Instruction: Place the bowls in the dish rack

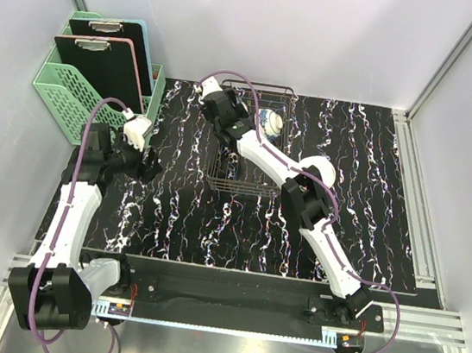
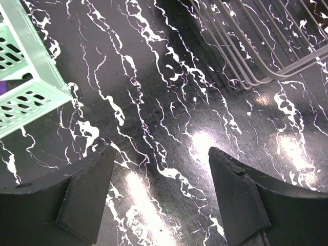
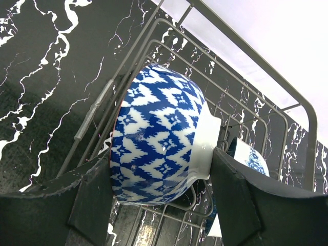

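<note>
The right hand point(image 3: 161, 159) grips a blue-patterned bowl point(image 3: 159, 133), tilted on its side in the dish rack point(image 1: 223, 175) at the counter's point(image 2: 154, 77) 12 o'clock. The left hand point(image 2: 161, 154) stands wide above the counter at 9 o'clock.

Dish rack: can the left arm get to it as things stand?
Probably yes: only bare table lies between the open left gripper and the dish rack, though the right arm stretches over it.
</note>
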Robot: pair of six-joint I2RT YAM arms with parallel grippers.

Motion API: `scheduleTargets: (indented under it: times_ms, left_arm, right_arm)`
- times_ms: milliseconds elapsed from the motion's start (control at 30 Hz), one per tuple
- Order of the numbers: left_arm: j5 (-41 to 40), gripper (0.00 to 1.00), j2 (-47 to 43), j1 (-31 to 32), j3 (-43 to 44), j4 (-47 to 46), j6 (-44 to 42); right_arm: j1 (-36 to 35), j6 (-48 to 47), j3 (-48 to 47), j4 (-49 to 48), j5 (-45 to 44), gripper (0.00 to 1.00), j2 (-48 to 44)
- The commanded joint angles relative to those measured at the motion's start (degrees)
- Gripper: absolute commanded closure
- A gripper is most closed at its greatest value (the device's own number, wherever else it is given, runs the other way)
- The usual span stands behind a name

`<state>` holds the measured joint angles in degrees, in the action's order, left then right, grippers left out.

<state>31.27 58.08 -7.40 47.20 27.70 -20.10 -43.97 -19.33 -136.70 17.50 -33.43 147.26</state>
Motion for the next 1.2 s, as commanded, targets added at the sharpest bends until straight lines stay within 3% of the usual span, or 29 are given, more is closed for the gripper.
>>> scheduleTargets:
  times_ms: [0, 200, 633, 933, 1167]
  left_arm:
    - [2.13, 0.20, -1.22, -0.51, 0.35, -1.42, -0.82]
    - [2.48, 0.18, -1.22, -0.69, 0.35, -1.34, -1.00]
    - [3.71, 0.15, -0.96, -1.30, 0.61, -1.34, -0.64]
    - [3.63, 0.14, -0.87, -1.48, 0.79, -0.99, -0.64]
    - [3.89, 0.06, -0.78, -1.57, 1.84, -0.98, -0.21]
  right_arm:
    - [-1.47, -1.06, -1.55, -2.12, -1.81, 0.51, 0.31]
    - [-1.65, -1.15, -0.32, -2.12, -1.73, 0.33, -0.74]
    - [-1.74, 0.87, 1.35, -0.45, -1.46, 0.11, -2.07]
    - [-1.74, 1.31, 0.39, 0.08, -2.25, 0.08, -4.08]
    - [-1.65, 0.17, 0.20, 0.26, -2.96, 0.07, -9.88]
